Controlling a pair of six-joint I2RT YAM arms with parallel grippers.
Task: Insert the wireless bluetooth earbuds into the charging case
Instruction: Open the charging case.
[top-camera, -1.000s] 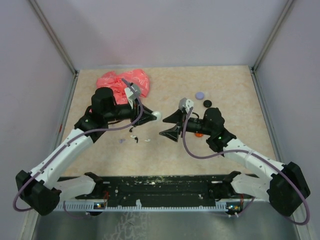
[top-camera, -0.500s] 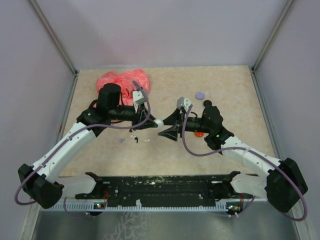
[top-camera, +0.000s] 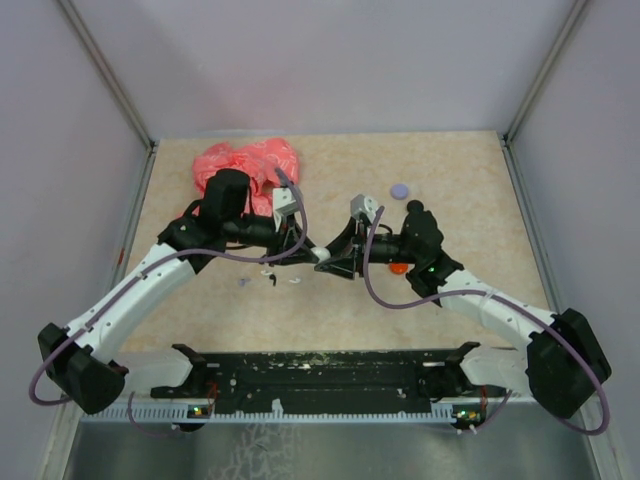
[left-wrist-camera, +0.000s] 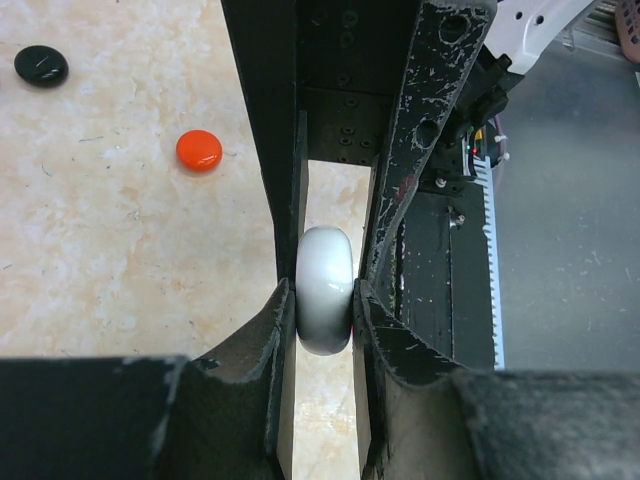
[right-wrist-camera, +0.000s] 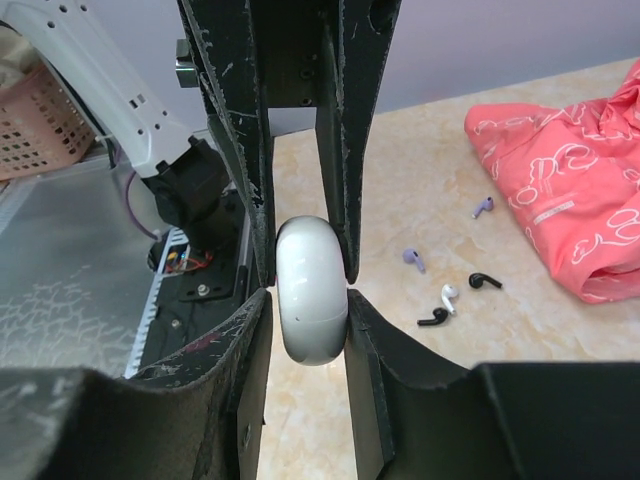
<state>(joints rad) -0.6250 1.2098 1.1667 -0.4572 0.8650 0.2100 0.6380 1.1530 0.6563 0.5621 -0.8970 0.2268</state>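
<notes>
The earbuds (top-camera: 270, 279) lie loose on the table (top-camera: 460, 160), black, white and purple, just left of centre in the top view. Right of them, at mid-frame, the white case (top-camera: 322, 254) sits between both arms. The left end effector (top-camera: 308, 249) is clamped narrow on it, and the right end effector (top-camera: 336, 259) is closing around the same case, not yet gripping it. A red cloth (top-camera: 245, 163) lies at upper left.

Robot test cell, lab-type. Plain lilac walls (top-camera: 330, 60), metal corner posts (top-camera: 110, 75) box in marbled table (top-camera: 470, 170); black mounting rail (top-camera: 320, 375) bottom centre.
</notes>
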